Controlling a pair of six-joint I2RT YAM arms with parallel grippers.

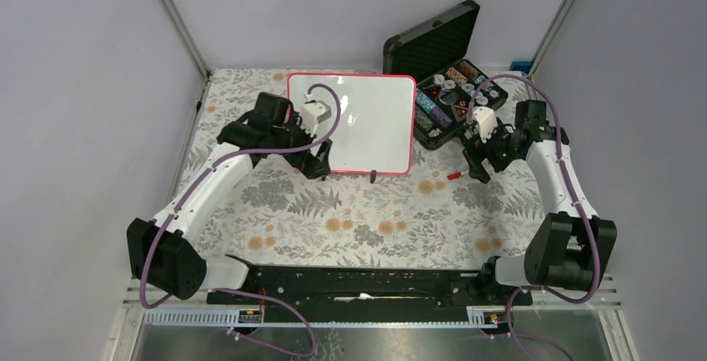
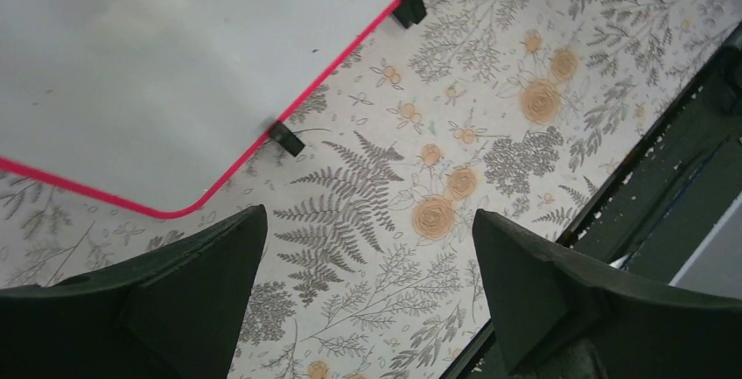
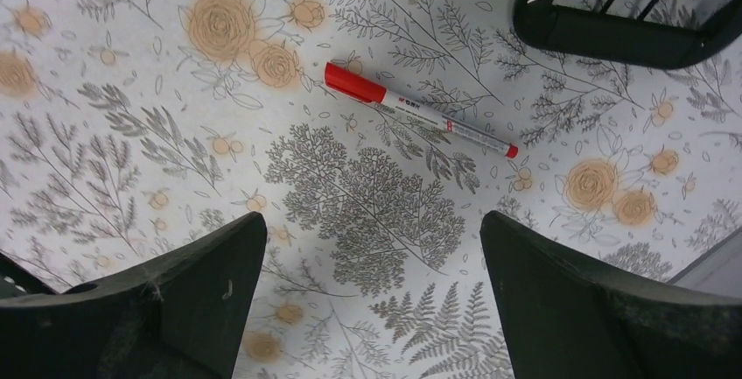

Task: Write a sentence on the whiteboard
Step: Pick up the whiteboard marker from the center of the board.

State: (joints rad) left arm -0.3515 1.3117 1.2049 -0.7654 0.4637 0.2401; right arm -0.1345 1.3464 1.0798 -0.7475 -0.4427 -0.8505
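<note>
1. Base position: both of my arms are mounted at the near edge of the table, over a floral tablecloth (image 1: 350,219).

2. Left gripper (image 2: 367,221): my fingers are spread wide and released, grasping nothing. They hang above the cloth at the near left corner of the whiteboard (image 1: 367,127), without touching it.

3. Right gripper (image 3: 372,221): my fingers are likewise spread wide and empty. They hang over the cloth to the right of the board.

4. Marker (image 3: 420,112): a red-capped pen with a white barrel lies flat on the cloth just beyond my right fingers, apart from both of them. It is near the board's near right corner.

5. Whiteboard: it stands propped up at the centre-far area of the table, its red-pink frame closed around a glossy white face. Two small black feet (image 2: 286,138) project from its near edge.

6. Case (image 1: 433,42): a black case stands open at the far right, just beside the board's right edge, lid raised, its compartments filled with small parts.
</note>
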